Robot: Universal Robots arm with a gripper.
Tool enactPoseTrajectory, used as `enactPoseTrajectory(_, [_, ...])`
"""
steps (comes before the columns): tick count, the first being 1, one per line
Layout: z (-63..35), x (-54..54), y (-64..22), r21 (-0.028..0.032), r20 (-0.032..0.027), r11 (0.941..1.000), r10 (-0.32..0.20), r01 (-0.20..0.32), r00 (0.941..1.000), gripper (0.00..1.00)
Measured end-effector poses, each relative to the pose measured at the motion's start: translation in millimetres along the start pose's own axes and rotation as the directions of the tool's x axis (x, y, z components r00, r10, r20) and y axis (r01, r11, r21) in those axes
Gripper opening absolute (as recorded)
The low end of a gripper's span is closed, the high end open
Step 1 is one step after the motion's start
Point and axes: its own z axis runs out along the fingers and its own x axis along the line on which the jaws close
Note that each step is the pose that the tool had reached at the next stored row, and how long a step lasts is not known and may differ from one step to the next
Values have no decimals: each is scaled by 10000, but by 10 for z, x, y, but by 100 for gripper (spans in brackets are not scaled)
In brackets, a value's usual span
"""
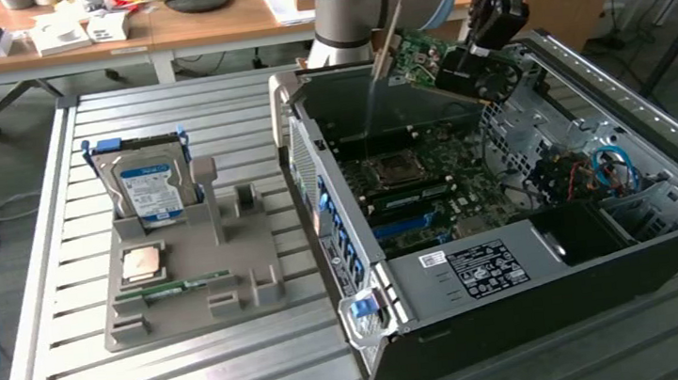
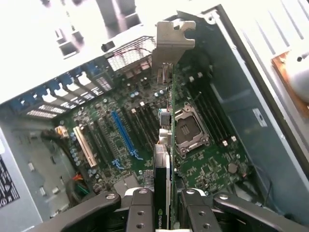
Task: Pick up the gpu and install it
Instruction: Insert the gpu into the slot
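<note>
Clamped on the gpu (image 2: pixel 172 41), the gripper (image 2: pixel 165 203) holds it over the motherboard (image 2: pixel 207 169); seating likely needs alignment with the blue slot (image 2: pixel 123 133).

Soft, even light; the table (image 2: pixel 29 58) glares white beyond the shadowed case (image 2: pixel 241 96).

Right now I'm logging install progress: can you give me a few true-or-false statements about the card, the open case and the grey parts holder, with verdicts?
1. The gripper is shut on the gpu, a thin flat card with a silvery end bracket. True.
2. The gpu is seated in a slot of the green motherboard. False: it is held in the air above the board.
3. The blue-labelled silver hard drive stands upright in the grey plastic holder. True.
4. A cooler covers the metal-framed processor socket. False: the socket is uncovered.
</note>
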Motion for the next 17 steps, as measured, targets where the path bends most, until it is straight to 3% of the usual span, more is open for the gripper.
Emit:
enactPoseTrajectory(3, [1,0,0,-10,-84,9985,-549,549,9985,26])
enactPoseTrajectory(7, [3,0,0,-30,-191,9921,-1257,1256,9919,26])
enactPoseTrajectory(14, [6,0,-1,-84,-374,9687,-2482,2480,9680,26])
enactPoseTrajectory(17, [7,0,-1,-102,-422,9596,-2813,2811,9587,26])
